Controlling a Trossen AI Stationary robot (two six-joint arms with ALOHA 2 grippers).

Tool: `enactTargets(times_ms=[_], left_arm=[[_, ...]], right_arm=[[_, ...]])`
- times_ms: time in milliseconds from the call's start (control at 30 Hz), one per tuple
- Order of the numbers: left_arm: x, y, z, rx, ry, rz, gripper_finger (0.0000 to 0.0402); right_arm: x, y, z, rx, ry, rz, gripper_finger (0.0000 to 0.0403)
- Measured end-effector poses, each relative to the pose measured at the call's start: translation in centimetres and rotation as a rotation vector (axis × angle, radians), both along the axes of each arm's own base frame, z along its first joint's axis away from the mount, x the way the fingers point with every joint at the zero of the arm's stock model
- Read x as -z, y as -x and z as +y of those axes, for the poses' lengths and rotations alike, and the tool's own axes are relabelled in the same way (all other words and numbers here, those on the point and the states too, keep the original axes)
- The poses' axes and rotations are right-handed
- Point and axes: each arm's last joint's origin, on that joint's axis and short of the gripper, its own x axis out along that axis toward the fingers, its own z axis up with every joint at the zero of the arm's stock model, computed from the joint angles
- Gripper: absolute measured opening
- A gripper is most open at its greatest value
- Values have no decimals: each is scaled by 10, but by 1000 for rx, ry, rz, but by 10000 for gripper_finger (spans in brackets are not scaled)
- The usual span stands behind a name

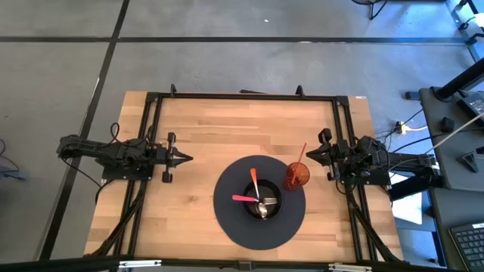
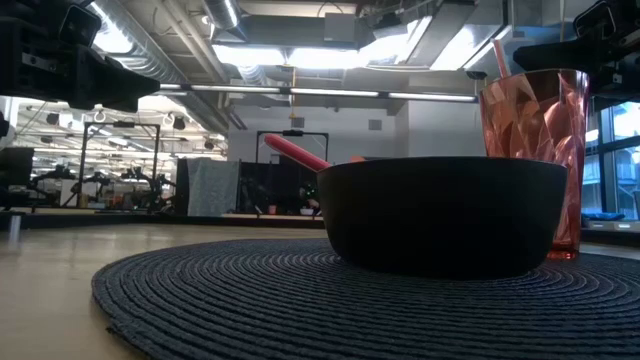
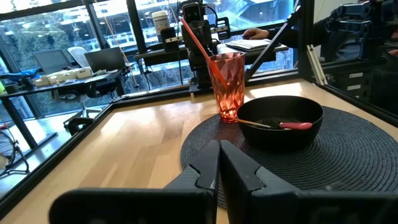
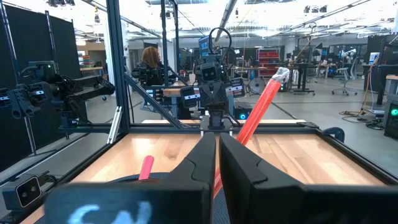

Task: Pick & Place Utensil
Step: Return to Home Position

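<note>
left gripper (image 1: 181,158) sits well left of the black bowl (image 1: 265,204), right gripper (image 1: 308,155) just right of the orange cup (image 1: 296,176); both pairs of fingers pressed together, holding nothing.

Orange spoon (image 1: 254,181) and pink fork (image 1: 243,198) lying in the black bowl (image 1: 277,214), metal ends down near its middle, handles leaning up on the rim. Orange straw (image 1: 303,153) tilted in the faceted orange cup (image 1: 296,178), upright just beside the bowl, both on a round dark mat (image 1: 227,219).
</note>
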Motion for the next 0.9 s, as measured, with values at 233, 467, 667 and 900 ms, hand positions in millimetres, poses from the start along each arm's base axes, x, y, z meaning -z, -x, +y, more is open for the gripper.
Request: enactTargets(times_ms=[233,467,667,900], left_arm=[[0,0,0,0,0,0,4],[0,0,0,0,0,0,4],[0,0,0,0,0,0,5],[0,0,0,0,0,0,5]], right_arm=[[0,0,0,0,0,0,23],[0,0,0,0,0,0,23],[0,0,0,0,0,0,23],[0,0,0,0,0,0,23]])
